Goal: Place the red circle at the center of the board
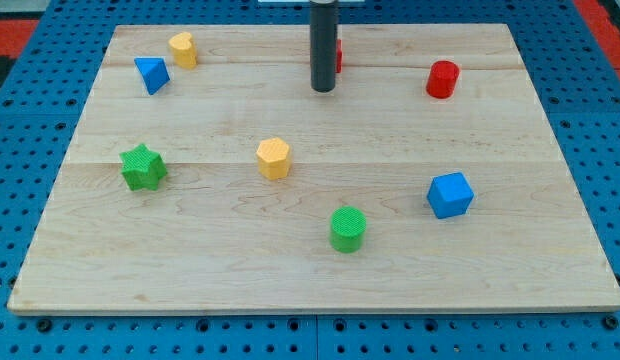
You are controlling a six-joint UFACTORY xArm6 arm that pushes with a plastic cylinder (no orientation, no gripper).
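Observation:
The red circle (pixel 442 79) is a short red cylinder standing at the view's upper right of the wooden board (pixel 190 260). My tip (pixel 322 89) is the lower end of a dark rod at the view's top centre, well to the left of the red circle and apart from it. A second red block (pixel 337 55), its shape unclear, sits right behind the rod and is mostly hidden by it.
A yellow hexagon (pixel 274 158) lies near the board's middle. A green cylinder (pixel 347 229) and a blue cube (pixel 450 195) are lower right. A green star (pixel 143 167) is at the left. A blue triangle (pixel 151 74) and a yellow block (pixel 183 49) are upper left.

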